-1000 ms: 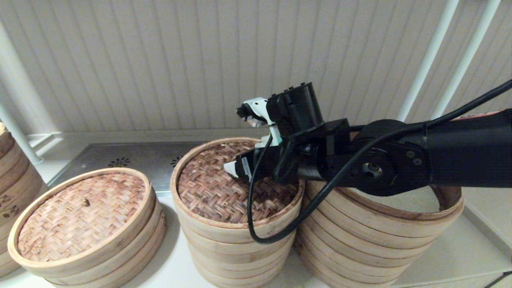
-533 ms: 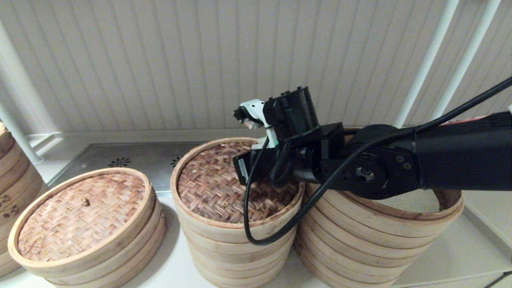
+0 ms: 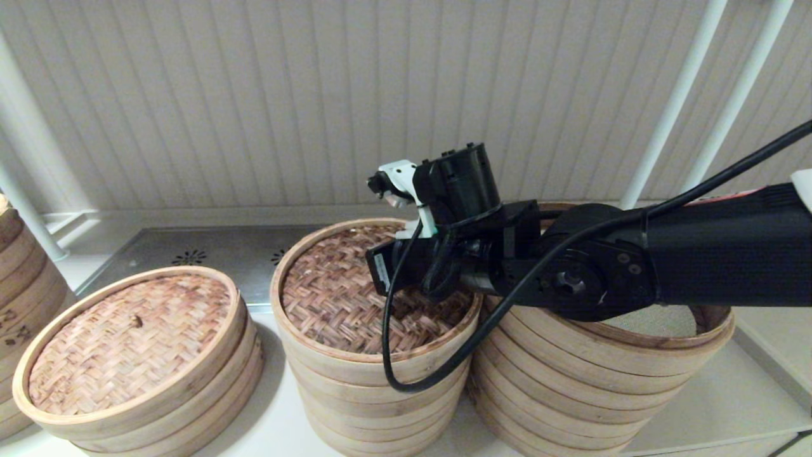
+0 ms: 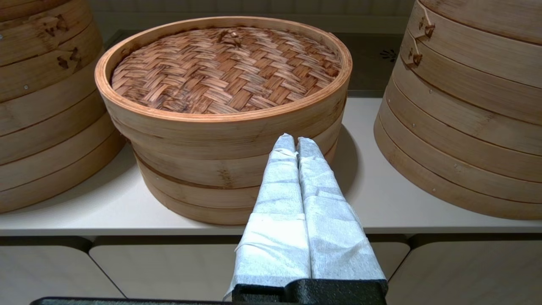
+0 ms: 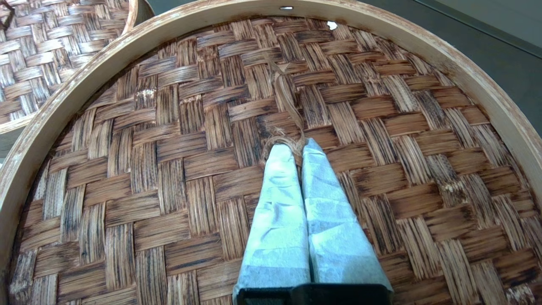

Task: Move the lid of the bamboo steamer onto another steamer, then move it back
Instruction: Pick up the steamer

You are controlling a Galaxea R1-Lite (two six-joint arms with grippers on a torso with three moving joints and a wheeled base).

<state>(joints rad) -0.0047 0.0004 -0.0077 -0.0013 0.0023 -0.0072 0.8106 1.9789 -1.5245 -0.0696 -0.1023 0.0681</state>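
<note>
The bamboo steamer lid (image 3: 330,304), dark brown herringbone weave in a pale hoop, lies on the middle stack. My right arm (image 3: 571,279) reaches over it from the right. In the right wrist view my right gripper (image 5: 296,148) is shut at the lid's (image 5: 169,169) centre, pinching its twine loop (image 5: 281,142). The other steamer (image 3: 602,381), the widest stack, stands just right of it, uncovered, with its grey-beige liner (image 3: 660,320) partly hidden by the arm. My left gripper (image 4: 295,142) is shut on nothing, low in front of the shelf edge.
A low steamer with a lighter woven lid (image 3: 127,336) sits at the left, also seen from the left wrist (image 4: 224,67). Another stack (image 3: 19,285) is at the far left. A metal plate (image 3: 209,254) and ribbed wall lie behind.
My right wrist has shifted slightly left and down over the lid; the white fingertip seen a second ago is now hidden behind the gripper body. The lid has not moved.
</note>
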